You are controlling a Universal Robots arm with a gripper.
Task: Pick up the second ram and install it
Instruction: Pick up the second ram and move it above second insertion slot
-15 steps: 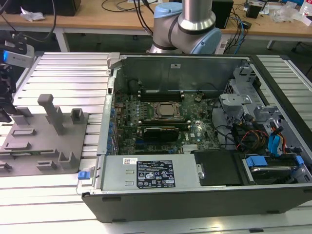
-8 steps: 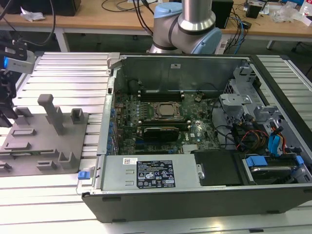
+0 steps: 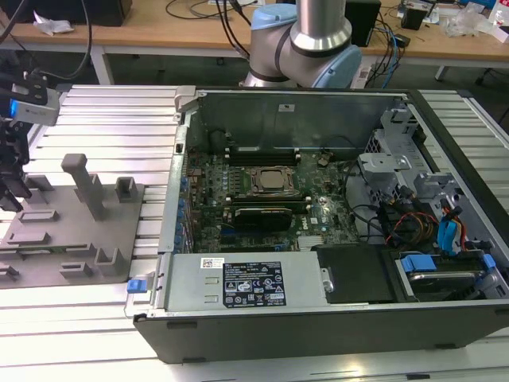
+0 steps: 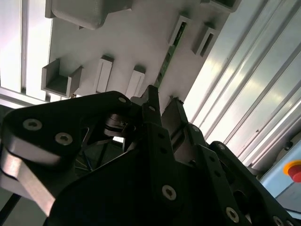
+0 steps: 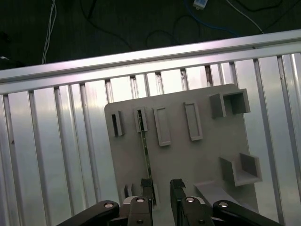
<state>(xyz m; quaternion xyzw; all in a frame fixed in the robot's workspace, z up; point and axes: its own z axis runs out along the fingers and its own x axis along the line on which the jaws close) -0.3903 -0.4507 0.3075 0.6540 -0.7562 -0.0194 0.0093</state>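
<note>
The second ram (image 5: 145, 146) is a thin green stick standing on edge in a slot of the grey holder plate (image 5: 207, 155). In the second wrist view the ram (image 4: 168, 54) runs along the plate toward my fingertips. My gripper (image 5: 161, 190) hovers just over the near end of the stick, open, with one finger (image 5: 146, 188) right above the ram's edge and nothing gripped. In the exterior view the gripper (image 3: 12, 195) hangs over the far left part of the holder plate (image 3: 71, 239), well away from the open computer case (image 3: 318, 239).
The holder plate carries several empty slots and raised blocks, among them a tall post (image 3: 83, 183). The plate lies on a ribbed aluminium table (image 3: 111, 127). Inside the case are the motherboard with its processor socket (image 3: 269, 181), cables and a drive cage (image 3: 445, 231).
</note>
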